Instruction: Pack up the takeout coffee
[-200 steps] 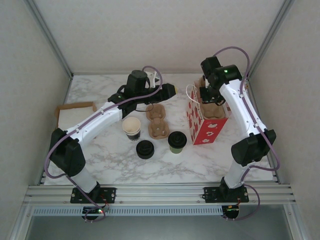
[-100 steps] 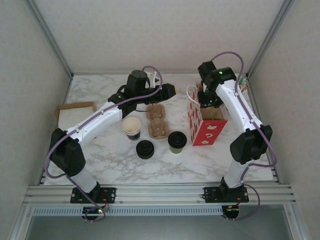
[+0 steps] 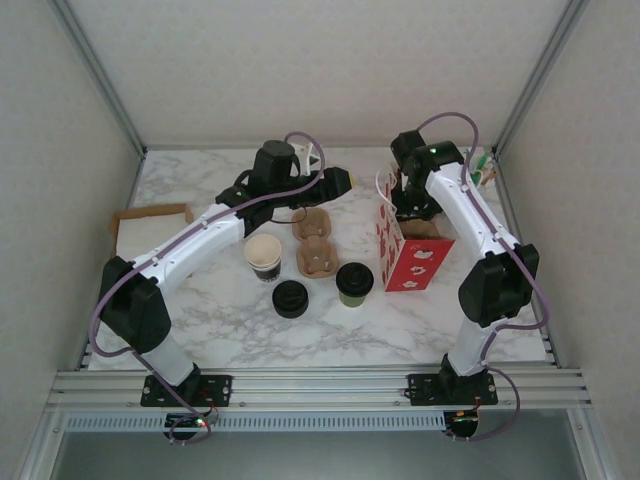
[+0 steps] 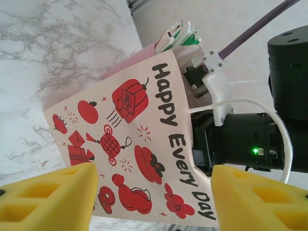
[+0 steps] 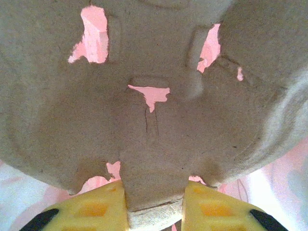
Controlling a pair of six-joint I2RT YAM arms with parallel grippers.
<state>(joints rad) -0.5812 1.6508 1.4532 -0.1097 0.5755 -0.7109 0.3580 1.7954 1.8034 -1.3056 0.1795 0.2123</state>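
On the marble table [image 3: 200, 330], seen from the top camera, both arms reach toward the far side. The left arm [image 3: 200, 240] stretches diagonally from its base toward the table's middle. The left gripper [image 4: 151, 192] has its yellow fingers [image 4: 48, 197] standing well apart with nothing between them, and it faces the printed side of the bag. The right arm [image 3: 480, 225] rises along the right edge and bends down over the bag's mouth. The right gripper [image 5: 154, 202] is clamped on a tab of a pulp cup tray [image 5: 154, 96], and the pink lining of the bag shows through the tray's holes. The red-and-white paper bag [image 3: 415, 258] stands upright right of centre, open at the top, with "Happy Every Day" printed on its side. A flat cardboard box [image 3: 150, 228] lies at the left edge, well apart from the rest. One more pulp tray, with two joined cup wells, lies at the table's centre. The takeout coffee [image 3: 354, 283], green wall and black lid, stands upright on the table just left of the bag's near corner and just beside the central tray, touched by neither gripper. A lidless cup [image 3: 264, 256] stands left of the central tray. A loose black lid [image 3: 290, 298] lies in front of that cup, left of the coffee.
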